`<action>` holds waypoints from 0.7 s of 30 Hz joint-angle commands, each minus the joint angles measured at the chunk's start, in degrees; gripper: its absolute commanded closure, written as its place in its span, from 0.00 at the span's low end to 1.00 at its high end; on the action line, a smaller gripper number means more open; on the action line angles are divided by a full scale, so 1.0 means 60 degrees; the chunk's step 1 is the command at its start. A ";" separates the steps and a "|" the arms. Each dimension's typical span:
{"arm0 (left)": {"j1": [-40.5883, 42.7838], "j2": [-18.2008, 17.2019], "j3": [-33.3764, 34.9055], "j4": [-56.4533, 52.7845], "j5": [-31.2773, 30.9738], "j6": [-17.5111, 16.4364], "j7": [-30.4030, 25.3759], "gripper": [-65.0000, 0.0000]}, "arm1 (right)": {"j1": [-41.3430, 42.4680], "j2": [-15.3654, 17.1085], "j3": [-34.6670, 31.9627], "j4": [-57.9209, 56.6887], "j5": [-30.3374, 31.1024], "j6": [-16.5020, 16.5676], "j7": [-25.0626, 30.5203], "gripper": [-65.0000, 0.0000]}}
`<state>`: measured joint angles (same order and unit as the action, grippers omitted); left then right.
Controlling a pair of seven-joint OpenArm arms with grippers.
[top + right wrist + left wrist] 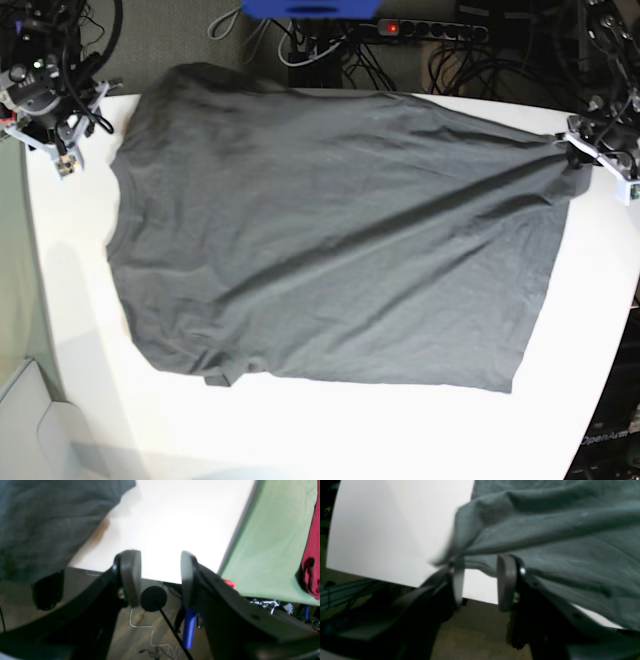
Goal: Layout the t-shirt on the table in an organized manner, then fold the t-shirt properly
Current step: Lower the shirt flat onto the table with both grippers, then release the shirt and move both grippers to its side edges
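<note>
The left gripper (480, 580) stands with jaws parted, a pinched corner of the t-shirt (330, 230) snagged on one finger; a tug away could drag the spread cloth askew. The right gripper (160, 577) has jaws released and empty, the shirt's edge just beside them, overhanging the table (600, 300). Beyond the right jaws lie green cloth (275, 542), a red garment (311, 562) and floor cables (150, 635).

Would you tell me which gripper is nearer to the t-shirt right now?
Left. The left gripper sits at the t-shirt corner, cloth against one finger. The right gripper is beside the opposite edge, jaws apart with nothing between them.
</note>
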<state>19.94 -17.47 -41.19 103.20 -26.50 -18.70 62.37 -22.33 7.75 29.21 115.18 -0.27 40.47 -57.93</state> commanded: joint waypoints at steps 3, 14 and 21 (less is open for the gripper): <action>0.0170 -0.0143 -0.0058 0.0156 -0.0118 0.0003 -0.0160 0.64 | 0.0490 0.0123 0.0032 0.0167 -0.0020 -0.0078 0.0036 0.58; -0.0357 -0.0069 -0.0131 0.0185 -0.0133 0.0003 -0.0234 0.64 | 0.3362 0.0328 -0.0891 -0.0068 -0.0020 -0.0078 -0.1033 0.57; -0.2438 -0.0084 -0.0058 -0.0401 -0.0059 0.0047 -0.0175 0.63 | 0.5780 0.0635 -0.1682 -0.2866 -0.0020 -0.0078 -0.1854 0.36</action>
<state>5.56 -17.12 -41.25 100.22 -26.85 -18.76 61.67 11.66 10.83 18.94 96.88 -0.40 40.12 -69.30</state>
